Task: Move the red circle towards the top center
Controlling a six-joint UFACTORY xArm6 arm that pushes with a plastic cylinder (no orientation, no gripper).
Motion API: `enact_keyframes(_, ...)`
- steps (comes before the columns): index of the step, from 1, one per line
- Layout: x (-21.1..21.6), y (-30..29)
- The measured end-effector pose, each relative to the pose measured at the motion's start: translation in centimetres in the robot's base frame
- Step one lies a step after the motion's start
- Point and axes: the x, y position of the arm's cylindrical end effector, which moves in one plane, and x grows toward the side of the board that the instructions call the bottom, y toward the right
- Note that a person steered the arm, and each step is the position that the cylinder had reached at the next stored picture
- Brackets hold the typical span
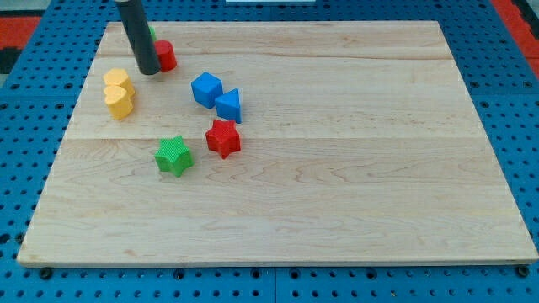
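The red circle (166,55) lies near the top left of the wooden board (337,168), partly hidden by my rod. My tip (149,71) rests on the board right at the red circle's left side, touching or nearly touching it. A sliver of a green block (151,34) shows behind the rod, just above the red circle.
Two yellow blocks (119,93) sit together below and left of the tip. A blue cube (206,88) and a blue triangle (228,105) sit to the lower right. A red star (223,138) and a green star (174,155) lie further down. Blue pegboard surrounds the board.
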Motion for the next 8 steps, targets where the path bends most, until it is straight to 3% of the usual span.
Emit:
enact_keyframes(2, -1.7, -4.3)
enact_keyframes(3, -3.5, 0.8)
enact_keyframes(4, -2.6, 7.4)
enact_keyframes(8, -1.5, 10.4)
